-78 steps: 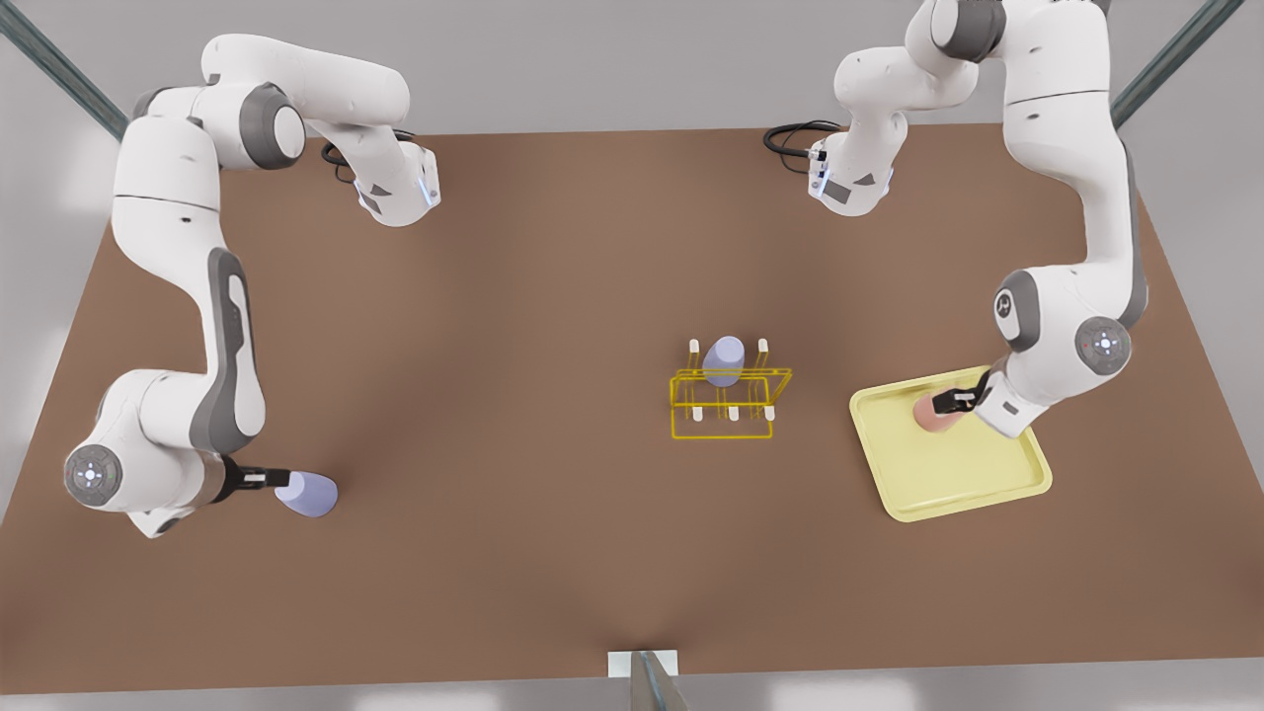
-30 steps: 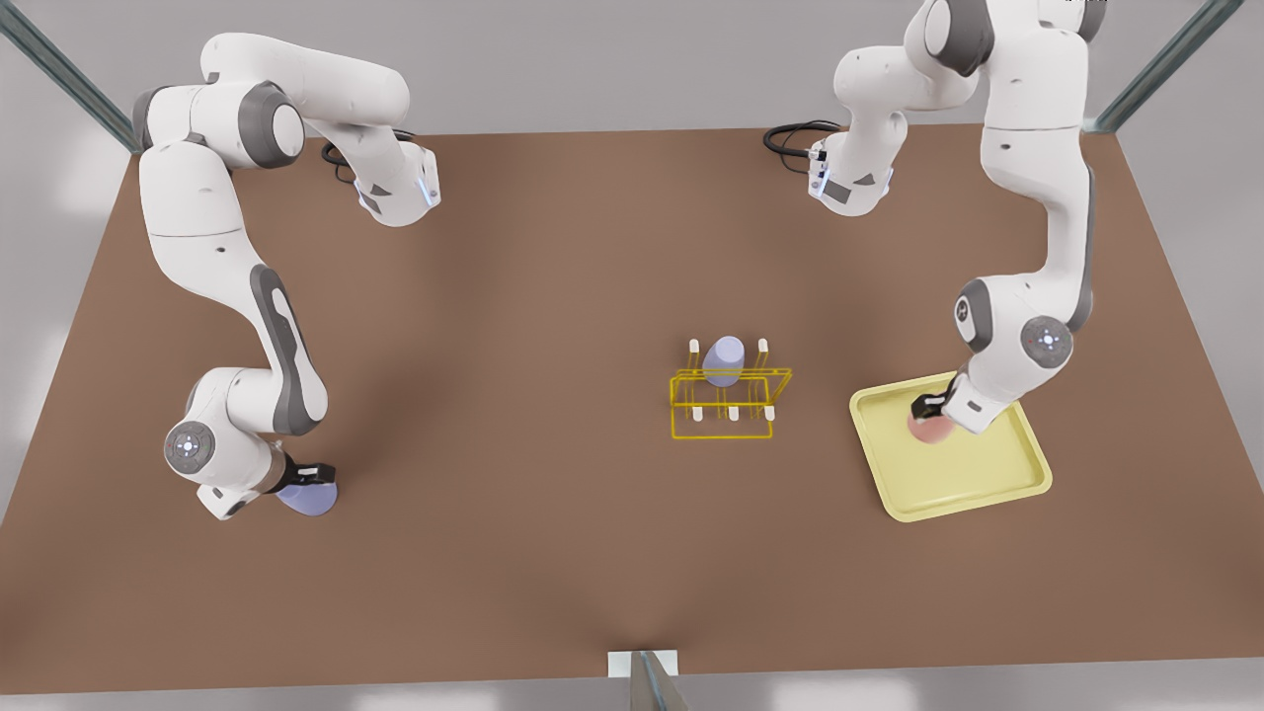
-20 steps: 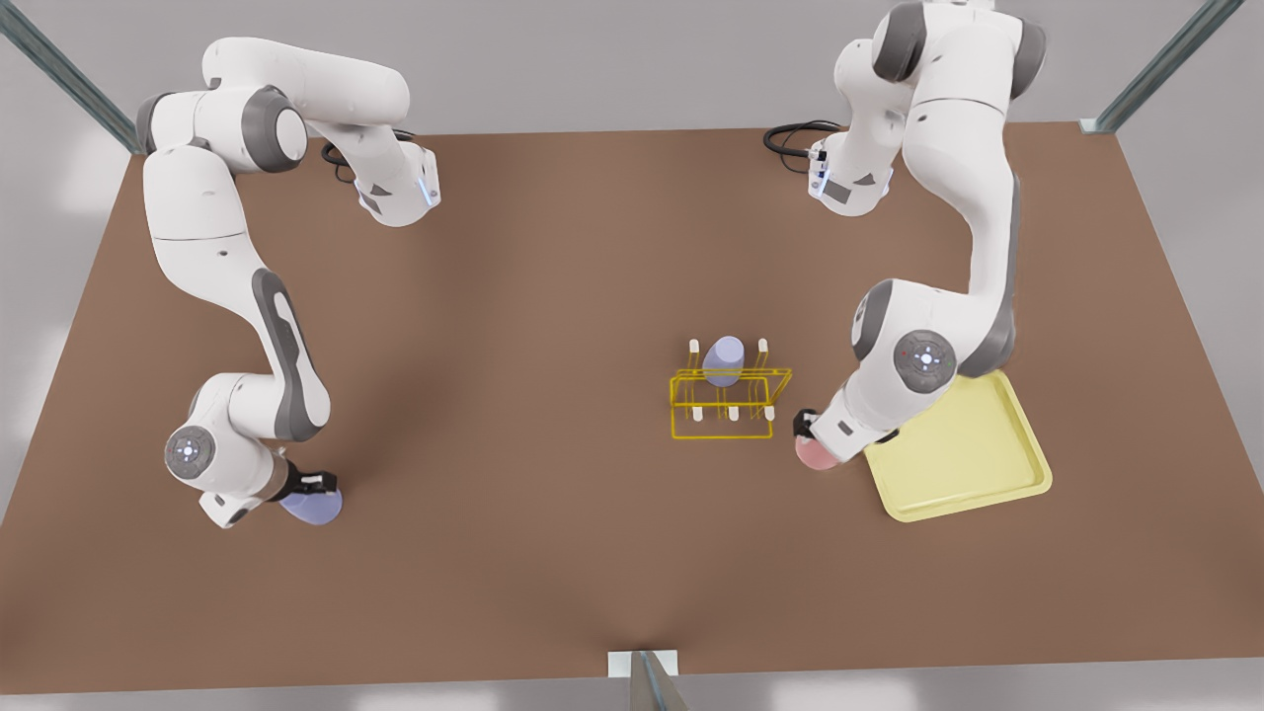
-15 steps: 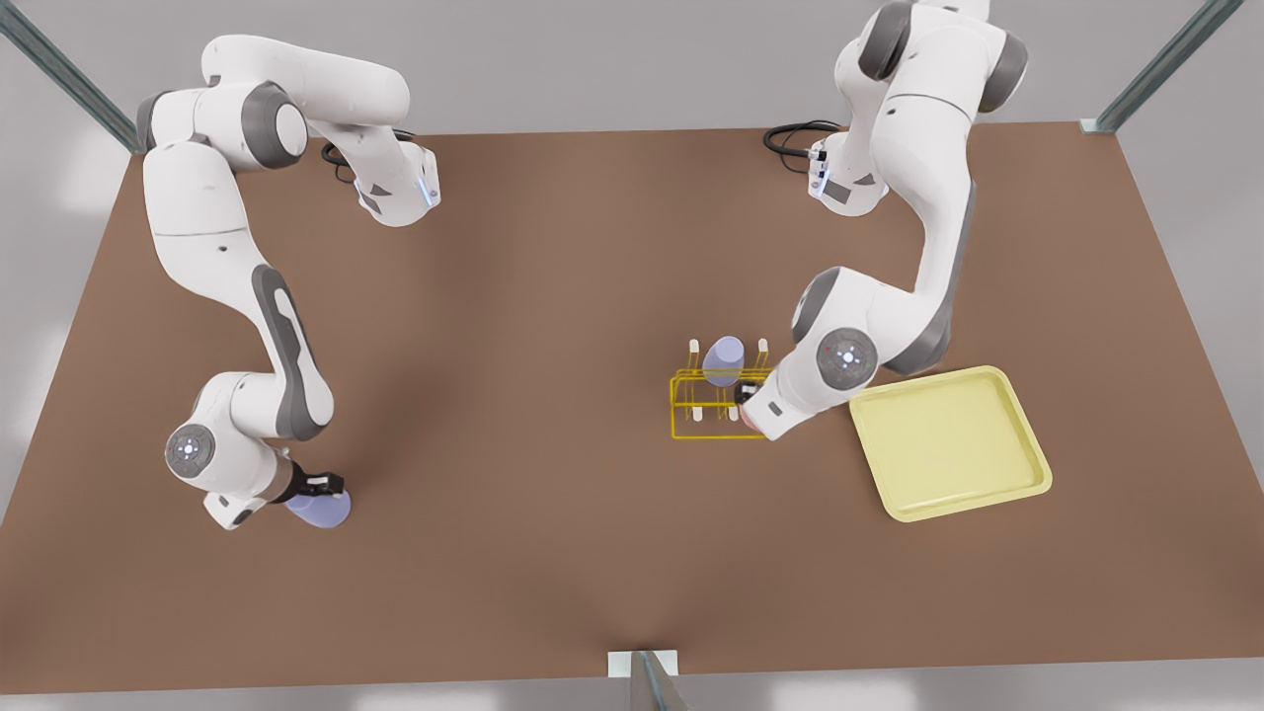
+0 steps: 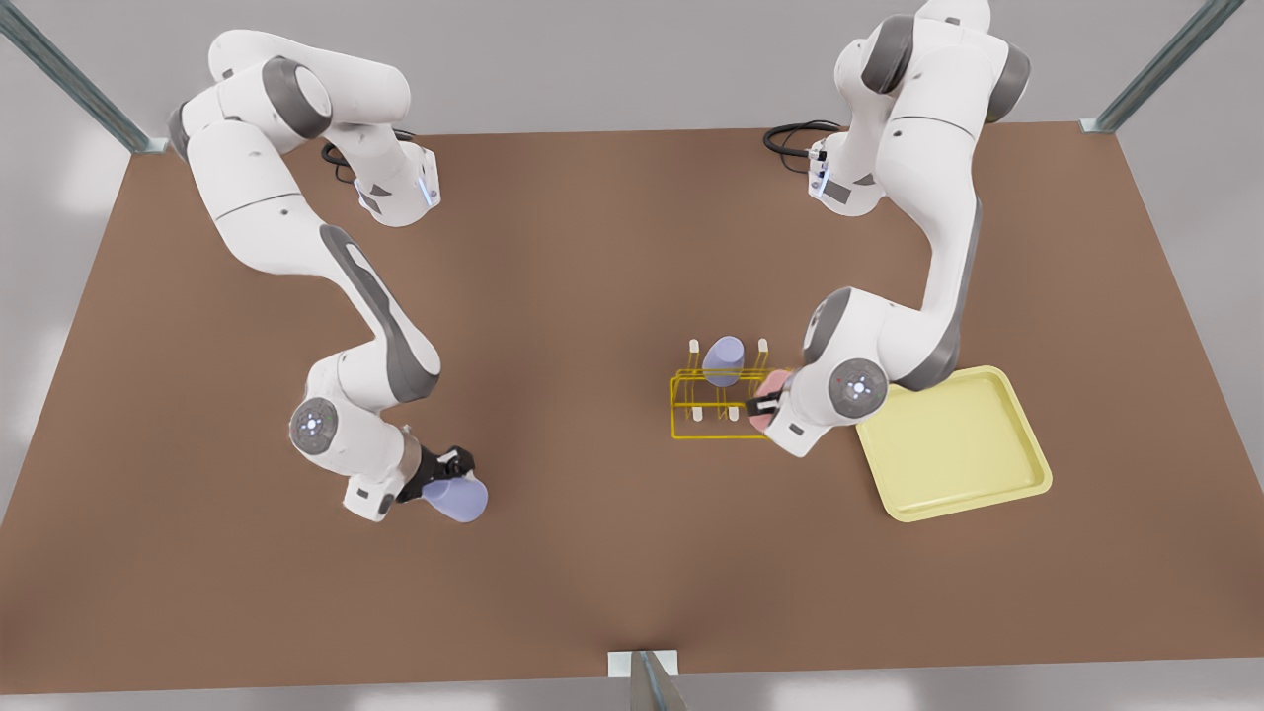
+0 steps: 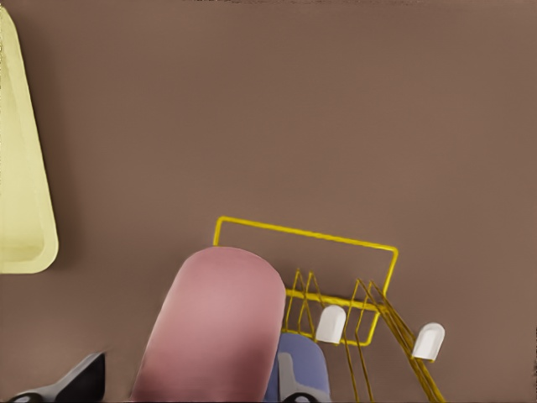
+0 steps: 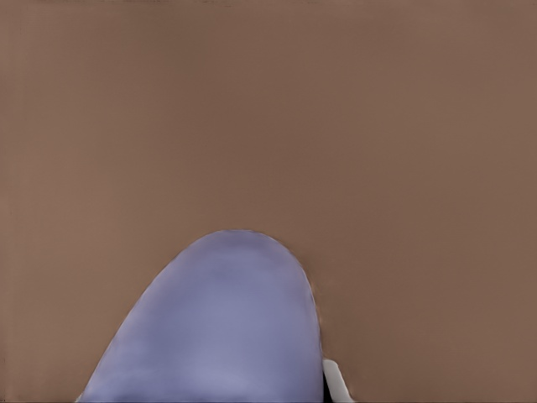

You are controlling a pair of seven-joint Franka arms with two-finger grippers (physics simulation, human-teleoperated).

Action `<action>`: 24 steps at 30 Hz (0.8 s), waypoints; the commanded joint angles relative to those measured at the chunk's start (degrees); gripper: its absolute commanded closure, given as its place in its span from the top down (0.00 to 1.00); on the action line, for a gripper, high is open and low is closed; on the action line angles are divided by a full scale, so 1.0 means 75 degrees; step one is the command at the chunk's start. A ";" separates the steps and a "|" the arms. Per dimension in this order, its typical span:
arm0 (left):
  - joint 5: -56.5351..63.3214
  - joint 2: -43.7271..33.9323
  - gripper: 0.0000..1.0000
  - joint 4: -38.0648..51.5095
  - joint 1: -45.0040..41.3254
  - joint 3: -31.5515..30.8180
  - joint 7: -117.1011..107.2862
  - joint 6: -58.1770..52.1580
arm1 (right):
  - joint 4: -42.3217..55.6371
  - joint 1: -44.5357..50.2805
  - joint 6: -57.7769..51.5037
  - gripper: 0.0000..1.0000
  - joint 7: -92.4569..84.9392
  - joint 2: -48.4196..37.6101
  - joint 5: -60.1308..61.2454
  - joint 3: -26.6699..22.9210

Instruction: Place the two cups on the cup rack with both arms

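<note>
In the front view, the yellow wire cup rack (image 5: 721, 427) stands mid-table with one lavender cup (image 5: 724, 359) upturned on a rear peg. My left gripper (image 5: 765, 403), on the arm at the front view's right, is open around the pink cup (image 5: 777, 379) at the rack's right end. In the left wrist view, the pink cup (image 6: 214, 327) hangs close beside the rack (image 6: 336, 239) and its white-tipped pegs. My right gripper (image 5: 444, 472), at the front view's left, is shut on the other lavender cup (image 5: 456, 500) (image 7: 218, 327), held tilted over bare table, well away from the rack.
A pale yellow square tray (image 5: 953, 444) (image 6: 21, 210) lies empty just to the front view's right of the rack, partly under the left arm's wrist. Both arm bases stand at the table's far edge. Brown tabletop stretches between the right gripper and the rack.
The right gripper has carried its lavender cup a good way toward the table's middle. The left gripper brought the pink cup from the tray to the rack's right end and now holds there.
</note>
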 commanded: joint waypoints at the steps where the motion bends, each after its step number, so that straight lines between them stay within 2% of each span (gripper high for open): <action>1: -0.0002 -0.0013 1.00 0.0009 0.0024 -0.0007 -0.1342 0.0046 | 0.0162 0.0304 -0.0040 0.79 0.0167 -0.0007 -0.0033 0.0023; 4: -0.0002 -0.0059 1.00 0.0055 0.0117 -0.0007 -0.1319 -0.0024 | 0.0408 0.0902 0.0019 0.79 0.0190 0.0017 -0.0010 0.0023; 5: 0.0033 -0.0305 1.00 0.0242 0.0200 0.0004 -0.1260 -0.0515 | 0.0525 0.1078 0.0042 0.79 0.0202 0.0052 0.0002 0.0023; 6: 0.0127 -0.0329 1.00 0.1015 0.0527 0.0028 -0.0489 -0.1592 | 0.0642 0.1242 0.0042 0.79 0.0202 0.0064 0.0002 0.0023; 7: 0.0525 -0.0539 1.00 0.1344 0.1066 0.0028 0.1093 -0.2543 | 0.0771 0.1418 0.0042 0.79 0.0202 0.0076 0.0002 0.0023; 11: 0.1100 -0.0972 1.00 0.1848 0.2039 0.0028 0.3485 -0.3492 | 0.1356 0.2109 0.0042 0.79 0.0248 0.0204 0.0201 0.0011; 12: 0.1077 -0.1614 1.00 0.1361 0.2168 0.0028 0.4453 -0.3110 | 0.1661 0.2284 0.0042 0.79 0.0576 0.0368 0.0154 0.0011; 13: 0.1077 -0.2434 1.00 0.0038 0.2122 0.0039 0.5020 -0.2104 | 0.1860 0.2413 0.0042 0.79 0.0600 0.0497 0.0177 0.0011; 14: 0.1088 -0.2662 1.00 -0.0356 0.1969 0.0016 0.5021 -0.1945 | 0.2107 0.2566 0.0031 0.79 0.0693 0.0649 0.0189 0.0011; 17: 0.1053 -0.2403 1.00 -0.0202 0.2028 0.0016 0.5009 -0.2450 | 0.2412 0.2847 0.0042 0.79 0.0706 0.0826 0.0201 0.0023; 24: 0.1041 -0.2274 1.00 -0.0097 0.2004 0.0016 0.5009 -0.2450 | 0.2529 0.3480 0.0054 0.79 0.0729 0.0919 0.0201 0.0023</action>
